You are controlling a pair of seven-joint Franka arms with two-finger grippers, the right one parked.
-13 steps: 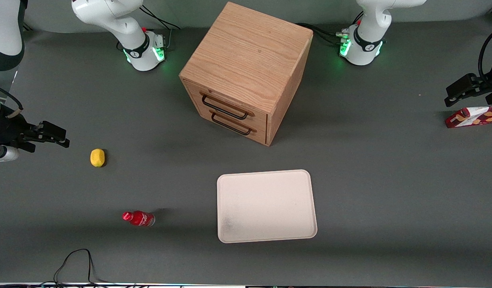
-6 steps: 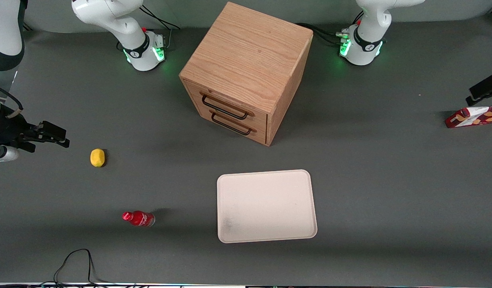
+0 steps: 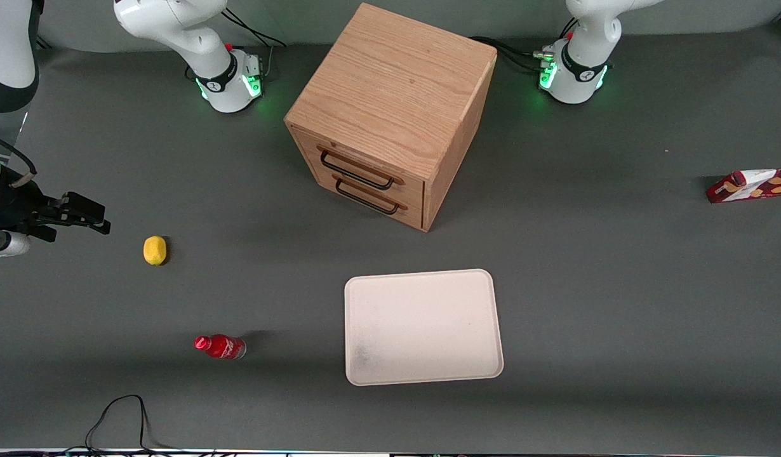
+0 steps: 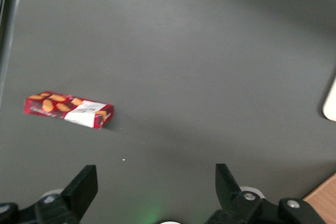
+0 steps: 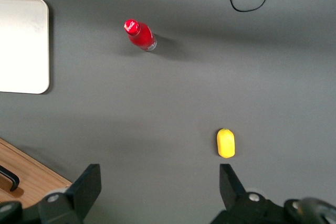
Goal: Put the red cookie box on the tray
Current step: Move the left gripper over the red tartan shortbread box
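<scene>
Box: red cookie box lies flat on the counter at the working arm's end, part cut by the front view's edge; whole in the wrist view.
Box look: long slim dark-red carton, cookie pics on top face, white patch at the end toward the tray.
Tray: cream tray sits near the front camera, well apart from the box, nothing on it; only its rim corner shows in the wrist view.
Hand: left arm's hand hovers above the counter, fingers spread wide, gripping nothing; box is apart from it, not between the fingers. Not in the front view.
Handling (judgement): prob. light, thin cardboard; stiff enough along its length but walls will dent if squeezed hard. Printed surface prob. a bit slick. Contents brittle, so no drop.
Where to grip (judgement): across the narrow width, near mid-length, so it stays level on the lift. Gripping by one end risks droop and slip.
Approach (judgement): hand needs to turn so its fingers straddle the long sides, then come down over the middle.
Risk (judgement): a low flat box can skid along the counter if one finger touches first.
Others: wooden two-drawer cabinet, lemon, small red bottle all well apart from the box; no obstacle betw. box and tray.
</scene>
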